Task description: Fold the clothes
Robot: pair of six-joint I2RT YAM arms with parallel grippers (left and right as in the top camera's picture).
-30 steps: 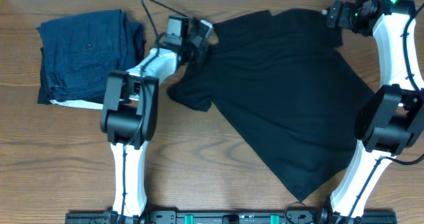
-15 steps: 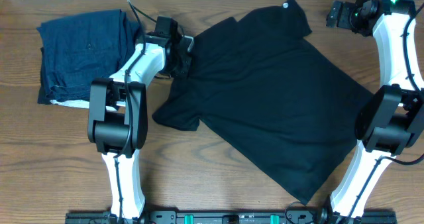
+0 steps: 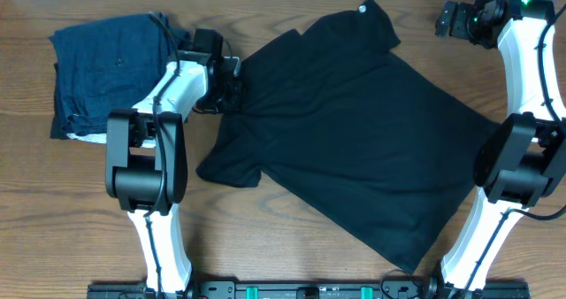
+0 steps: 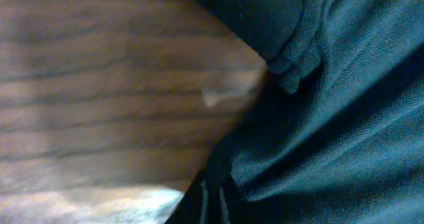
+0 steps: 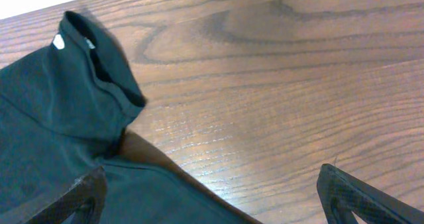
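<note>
The black shirt point(image 3: 354, 131) lies open and mostly flat across the middle and right of the table point(image 3: 292, 246). It lies aslant: its collar point(image 3: 371, 20) is at 10 o'clock and its hem point(image 3: 398, 237) at 5 o'clock. One short sleeve point(image 3: 228, 164) sticks out toward 8 o'clock. A small white mark point(image 5: 58, 42) shows on the upper sleeve. Folds in the cloth run toward the left gripper point(image 3: 228, 85), which is closed on the shirt's 9 o'clock edge. In the left wrist view the knit is bunched up close against the bare wood. A folded blue pile point(image 3: 115, 69) sits at 10 o'clock on the table, just beside the left arm.

The right gripper point(image 5: 212, 174) hangs at 1 o'clock, off the cloth. Its fingers point(image 5: 79, 197) are spread wide and hold nothing.

A second ago the upper sleeve lay right beside the right gripper. Now it lies well apart from it, toward 9 o'clock. The left gripper has gone toward 8 o'clock, closer to the blue pile, and the shirt's collar end has slid with it. The 8 o'clock sleeve now lies lower and farther left. The right arm has not moved.
</note>
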